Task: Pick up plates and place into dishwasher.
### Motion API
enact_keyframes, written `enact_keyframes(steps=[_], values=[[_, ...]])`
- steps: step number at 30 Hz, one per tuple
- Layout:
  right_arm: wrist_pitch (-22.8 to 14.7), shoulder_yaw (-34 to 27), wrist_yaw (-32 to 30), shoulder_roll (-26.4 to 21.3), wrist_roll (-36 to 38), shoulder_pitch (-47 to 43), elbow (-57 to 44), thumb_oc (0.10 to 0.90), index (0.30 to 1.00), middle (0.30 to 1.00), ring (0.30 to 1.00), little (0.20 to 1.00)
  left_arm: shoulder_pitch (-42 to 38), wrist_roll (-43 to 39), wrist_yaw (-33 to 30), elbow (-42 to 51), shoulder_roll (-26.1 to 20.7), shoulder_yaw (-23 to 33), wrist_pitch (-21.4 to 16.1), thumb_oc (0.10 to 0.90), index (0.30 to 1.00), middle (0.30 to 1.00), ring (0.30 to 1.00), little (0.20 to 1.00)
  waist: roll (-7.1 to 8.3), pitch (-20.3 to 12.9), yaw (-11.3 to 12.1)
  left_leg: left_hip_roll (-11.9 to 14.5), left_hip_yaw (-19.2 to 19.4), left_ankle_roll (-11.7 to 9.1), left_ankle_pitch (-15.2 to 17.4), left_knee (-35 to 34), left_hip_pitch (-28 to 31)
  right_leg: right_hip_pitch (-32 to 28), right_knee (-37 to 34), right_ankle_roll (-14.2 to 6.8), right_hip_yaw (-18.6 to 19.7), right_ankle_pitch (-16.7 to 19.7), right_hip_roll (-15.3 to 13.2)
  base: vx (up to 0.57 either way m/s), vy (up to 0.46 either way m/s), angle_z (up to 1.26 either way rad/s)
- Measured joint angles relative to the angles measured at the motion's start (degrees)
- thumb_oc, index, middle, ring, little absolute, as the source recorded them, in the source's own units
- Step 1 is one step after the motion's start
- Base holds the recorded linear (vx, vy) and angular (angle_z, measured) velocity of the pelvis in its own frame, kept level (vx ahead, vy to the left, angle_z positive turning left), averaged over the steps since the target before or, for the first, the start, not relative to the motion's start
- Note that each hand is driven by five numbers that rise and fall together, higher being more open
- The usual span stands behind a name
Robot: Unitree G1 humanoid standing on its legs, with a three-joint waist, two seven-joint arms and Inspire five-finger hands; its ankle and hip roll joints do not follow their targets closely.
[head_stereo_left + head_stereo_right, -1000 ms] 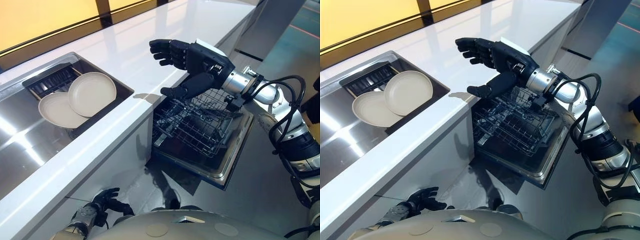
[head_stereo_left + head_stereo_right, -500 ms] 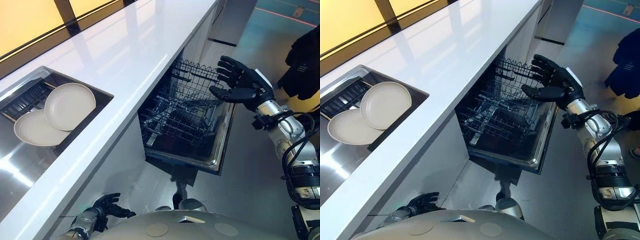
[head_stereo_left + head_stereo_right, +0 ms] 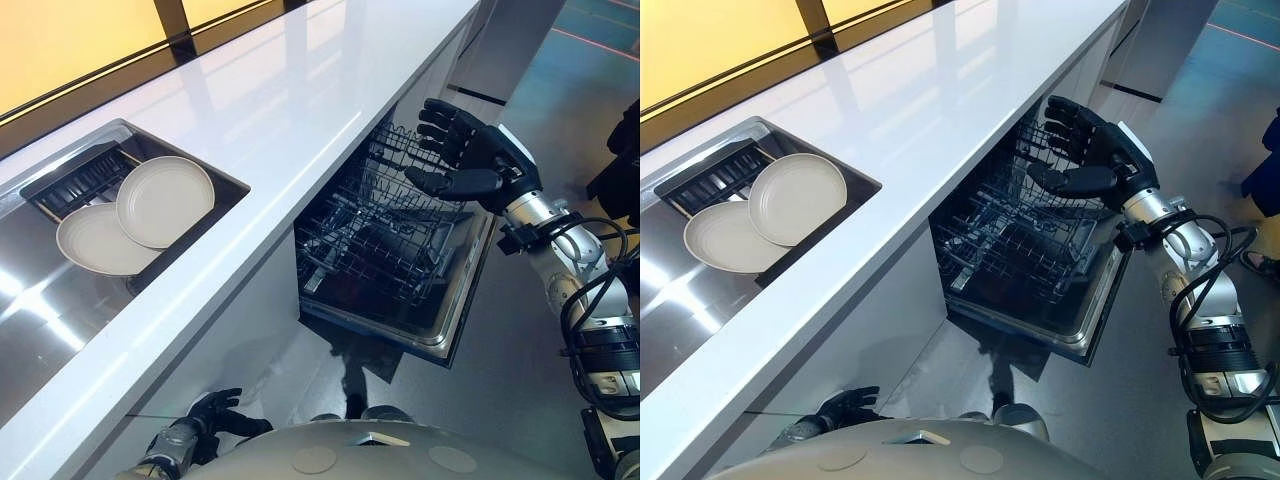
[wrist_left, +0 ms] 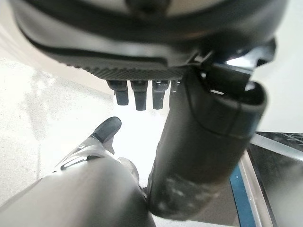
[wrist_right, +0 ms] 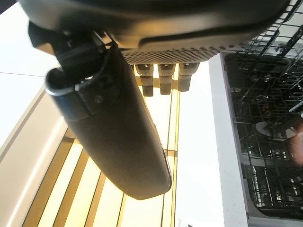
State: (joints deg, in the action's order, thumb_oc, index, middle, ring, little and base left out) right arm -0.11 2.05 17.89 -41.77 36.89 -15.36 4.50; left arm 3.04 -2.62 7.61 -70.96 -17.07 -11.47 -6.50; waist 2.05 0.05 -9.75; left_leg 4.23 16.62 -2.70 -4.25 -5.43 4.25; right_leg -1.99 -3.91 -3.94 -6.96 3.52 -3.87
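Note:
Two cream plates lie overlapping in the steel sink at the left. The dishwasher stands open under the white counter, its wire rack pulled out over the lowered door. My right hand hovers open above the rack's far side, fingers spread, holding nothing. My left hand hangs low beside the cabinet front near the floor, fingers relaxed and empty; its fingers also show in the left wrist view.
A dark drain rack sits at the back of the sink behind the plates. The counter edge runs between sink and dishwasher. A person in dark clothing stands at the far right on the grey floor.
A second ago my right hand was over the counter edge near the sink; it swung back right and now hovers over the rack. The camera has shifted. The plates have not moved.

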Motion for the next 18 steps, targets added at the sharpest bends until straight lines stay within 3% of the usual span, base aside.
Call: enact_keyframes(steps=[2, 5, 8, 9, 12, 15, 18], values=[[-0.5, 2.5, 0.7, 0.0, -0.5, -2.8, 1.7, 0.800, 0.900, 0.900, 0.900, 0.900, 0.0, -0.3, -0.1, 0.1, 0.0, 0.0, 0.0, 0.800, 0.900, 0.900, 0.900, 0.900, 0.17, 0.0, 0.1, 0.0, -0.4, 0.0, 0.1, 0.0, 0.1, -0.3, -0.1, -0.3, -0.2, -0.2, 0.0, 0.00, -0.001, 0.05], [-0.8, 12.9, 3.0, -0.2, -1.6, -12.2, 2.7, 0.800, 0.900, 0.900, 0.900, 0.900, -0.5, -2.3, -0.5, 0.4, 0.1, -0.1, 0.0, 0.800, 0.900, 0.900, 0.900, 0.900, 0.31, -0.1, 0.3, 0.4, -1.4, -0.2, -0.2, 0.0, -0.6, -0.4, -0.6, -0.2, -1.3, -0.2, 0.0, 0.01, -0.040, 0.18], [0.2, 25.5, 4.0, -1.1, -2.0, -22.1, -0.1, 0.800, 0.900, 0.900, 0.900, 0.900, -2.1, -2.2, -0.5, 0.6, 0.1, -0.2, 0.3, 0.800, 0.900, 0.900, 0.900, 0.900, 1.44, -0.8, 3.3, 0.8, -4.2, -0.9, -1.3, 0.0, -2.0, -0.6, -1.3, -0.2, -3.3, -0.2, 0.8, 0.05, -0.025, 0.49], [0.5, 26.9, 4.0, -1.2, -2.0, -24.0, -0.5, 0.800, 0.900, 0.900, 0.900, 0.900, -2.3, -1.9, -0.4, 0.4, 0.1, -0.2, 0.5, 0.800, 0.900, 0.900, 0.900, 0.900, 1.83, -1.1, 4.3, 1.0, -5.3, -0.7, -1.9, 0.0, -2.7, -0.7, -1.3, -0.2, -4.5, -0.2, 1.0, 0.02, 0.012, 0.54], [0.0, 21.8, 1.6, 1.1, -1.3, -23.9, 3.9, 0.800, 0.900, 0.900, 0.900, 0.900, -1.6, -0.4, -0.5, 0.0, 0.0, -0.1, 0.1, 0.800, 0.900, 0.900, 0.900, 0.900, 2.85, -1.1, 6.5, 0.8, -8.4, -0.7, -2.4, 0.3, -3.2, -2.1, -0.8, -0.3, -4.5, -0.3, 1.0, 0.03, 0.018, 0.75], [-0.1, 10.4, -4.3, 1.0, -1.6, -19.1, 8.8, 0.800, 0.900, 0.900, 0.900, 0.900, 0.0, -0.1, -1.3, 0.0, -0.2, 2.3, -1.6, 0.800, 0.900, 0.900, 0.900, 0.900, 3.07, -1.0, 7.1, 0.6, -7.5, -0.2, -2.2, 0.1, -3.3, -1.6, 1.7, -1.5, -4.2, -1.2, 0.1, 0.03, -0.004, 0.39], [-1.7, -0.9, -8.0, 0.9, -1.6, -10.7, 10.2, 0.800, 0.900, 0.900, 0.900, 0.900, 0.7, 0.4, -2.2, -0.1, -1.4, 2.3, -2.3, 0.800, 0.900, 0.900, 0.900, 0.900, 3.07, -0.6, 6.2, 0.1, -5.0, 0.7, -1.9, 0.2, -2.2, -1.3, 2.9, -2.1, -2.7, -1.6, -0.8, -0.01, 0.009, -0.26]])
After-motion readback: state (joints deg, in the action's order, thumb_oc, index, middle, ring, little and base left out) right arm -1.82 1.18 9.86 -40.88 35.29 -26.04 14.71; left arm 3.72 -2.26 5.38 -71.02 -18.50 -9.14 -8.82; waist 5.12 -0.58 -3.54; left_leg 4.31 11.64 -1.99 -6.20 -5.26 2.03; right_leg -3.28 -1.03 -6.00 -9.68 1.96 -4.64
